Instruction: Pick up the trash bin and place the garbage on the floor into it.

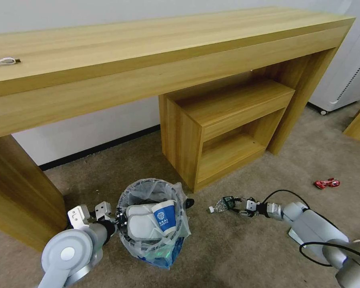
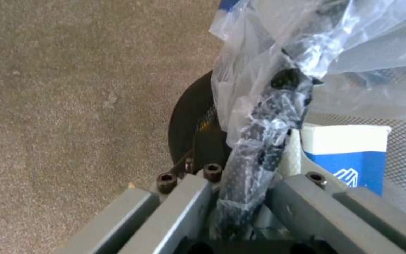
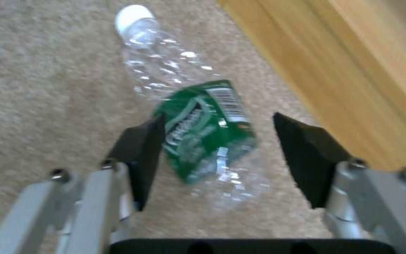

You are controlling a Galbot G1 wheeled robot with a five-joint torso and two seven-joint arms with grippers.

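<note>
Right wrist view: the right hand is spread wide, its 2 dark fingertips on either side of a crushed plastic bottle with a green label, lying on the floor; neither fingertip clearly presses it yet. Beyond the right hand stands a wooden shelf unit. Across from it, the left hand is clamped on the bagged rim of the trash bin. Inside the bin already sit white slippers and a blue-white paper cup. Well behind the right hand, a red wrapper remains on the carpet, so the task looks partly done.
</note>
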